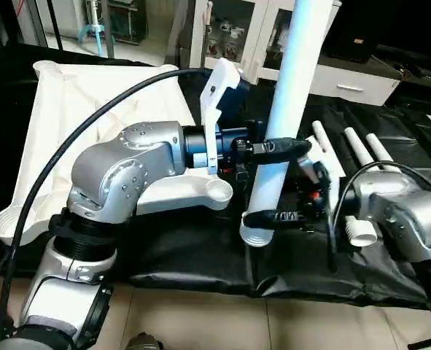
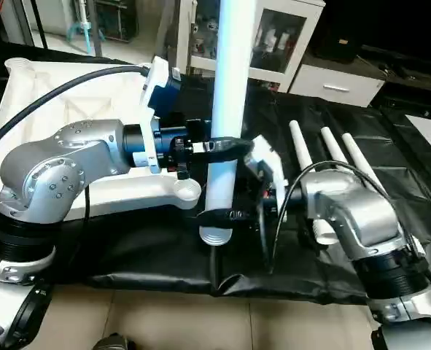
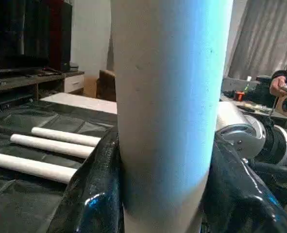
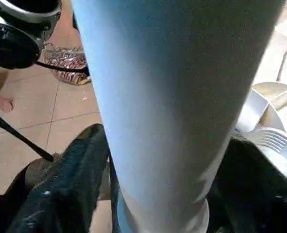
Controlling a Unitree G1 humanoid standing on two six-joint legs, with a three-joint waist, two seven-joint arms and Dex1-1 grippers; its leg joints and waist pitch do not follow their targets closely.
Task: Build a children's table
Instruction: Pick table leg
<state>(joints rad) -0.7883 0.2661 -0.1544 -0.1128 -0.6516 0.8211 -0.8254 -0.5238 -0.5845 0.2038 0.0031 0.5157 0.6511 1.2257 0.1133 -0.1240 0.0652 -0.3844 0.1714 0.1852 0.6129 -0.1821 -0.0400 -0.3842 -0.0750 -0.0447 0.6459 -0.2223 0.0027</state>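
Black cloth covers the bench (image 1: 200,270), where the white table top (image 1: 91,109) lies upside down so legs can be fitted. One leg (image 1: 288,109) is held upright by the left claw (image 1: 277,148), while the right claw (image 1: 277,216) sits around its wide bottom end. Three more legs (image 1: 354,149) wait beside.

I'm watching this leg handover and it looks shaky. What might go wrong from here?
1. The leg stands nearly upright and tall above both end effectors; if the left end effector slips, it could tip over.
2. The right end effector sits close to the leg's lower end, so a slight shift may lose it.
3. A falling leg could hit the three spare legs or the tabletop.
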